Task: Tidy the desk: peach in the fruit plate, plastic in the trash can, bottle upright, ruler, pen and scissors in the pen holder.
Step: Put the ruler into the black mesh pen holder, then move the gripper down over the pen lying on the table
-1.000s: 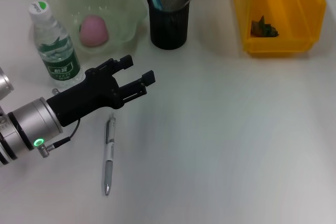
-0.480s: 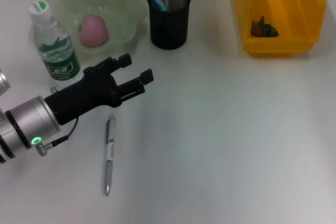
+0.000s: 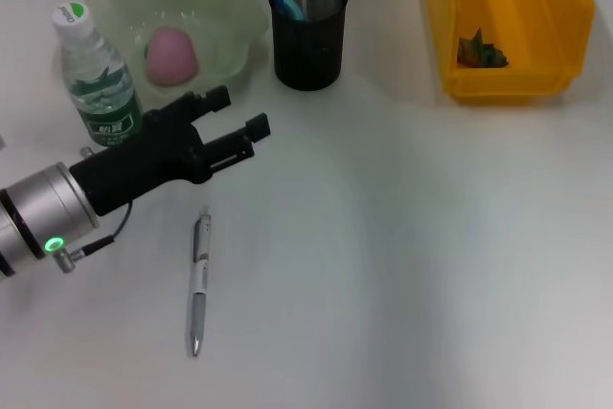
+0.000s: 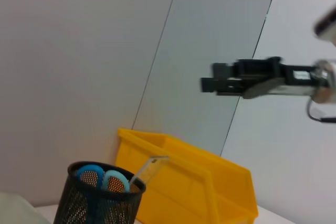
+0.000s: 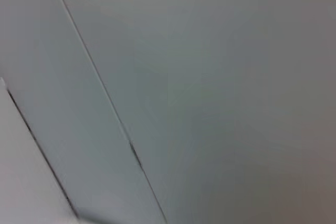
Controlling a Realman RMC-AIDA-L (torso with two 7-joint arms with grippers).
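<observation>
My left gripper hung over the smooth white worktop, just in front of the fruit plate, and its black jaws were spread with nothing between them. The pen lay flat on the worktop, nearer to me than these jaws; it was slim, silver-grey metal, and its long axis ran from the fruit plate side toward me, the tip at my end. The fruit plate was translucent pale green with a wavy rim, and the round, matte pink peach sat inside it. The clear bottle stood upright beside the plate. The black wire-mesh pen holder held the light blue scissors and the clear ruler. The shiny dark green plastic lay in the yellow rectangular trash can. My right gripper was raised beyond the trash can; its jaws were spread; whether they were still opening I cannot tell.
</observation>
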